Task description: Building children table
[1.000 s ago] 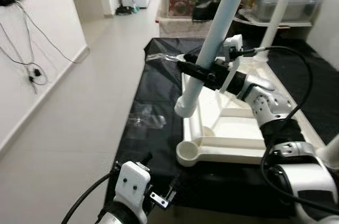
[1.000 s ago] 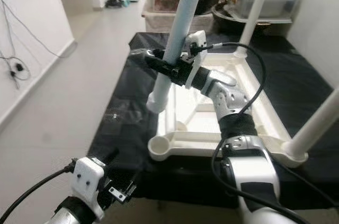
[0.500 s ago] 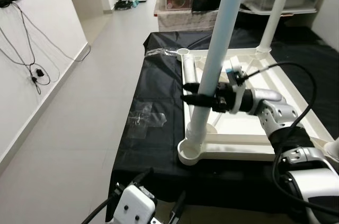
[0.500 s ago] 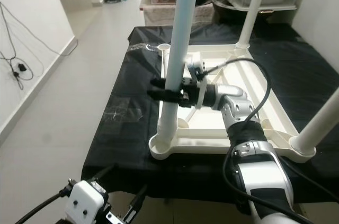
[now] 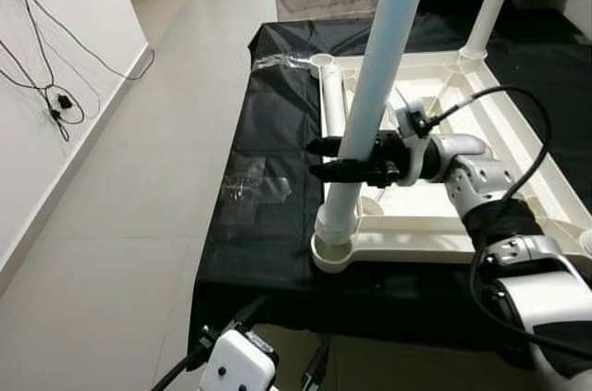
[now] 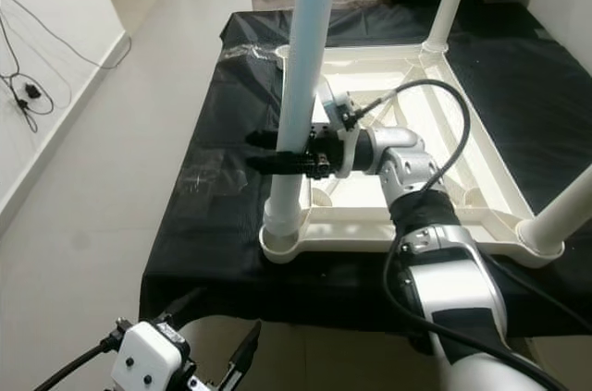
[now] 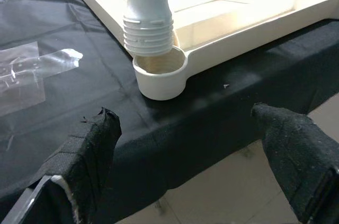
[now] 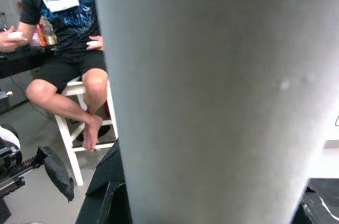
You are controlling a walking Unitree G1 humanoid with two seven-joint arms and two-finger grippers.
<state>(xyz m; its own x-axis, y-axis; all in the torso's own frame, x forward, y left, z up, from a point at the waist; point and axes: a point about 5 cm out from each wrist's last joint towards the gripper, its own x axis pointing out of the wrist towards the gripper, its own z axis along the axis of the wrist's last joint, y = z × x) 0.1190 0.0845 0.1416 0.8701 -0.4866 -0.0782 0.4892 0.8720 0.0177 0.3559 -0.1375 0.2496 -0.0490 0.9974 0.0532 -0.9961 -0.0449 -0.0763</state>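
An upturned white table top [image 5: 435, 225] lies on a black cloth. My right gripper [image 5: 319, 158] is shut on a white table leg [image 5: 375, 86] and holds it upright at mid height. The leg's threaded end [image 7: 148, 28] rests at the rim of the front-left corner socket [image 7: 159, 73], with the threads still showing above it. In the right wrist view the leg [image 8: 212, 102] stands close up. My left gripper [image 7: 183, 113] hangs open, low by the cloth's front edge, with nothing between its fingers.
Two other legs stand in their sockets, one at the back right [image 5: 490, 3] and one at the front right [image 6: 564, 215]. The back-left socket [image 5: 321, 61] holds nothing. Clear plastic wrap [image 5: 250, 197] lies on the cloth. A person [image 8: 63, 49] sits on a white stool nearby.
My right gripper has swung the leg from raised and tilted to upright and brought its threaded end down onto the front-left socket. The head camera has tipped downward.
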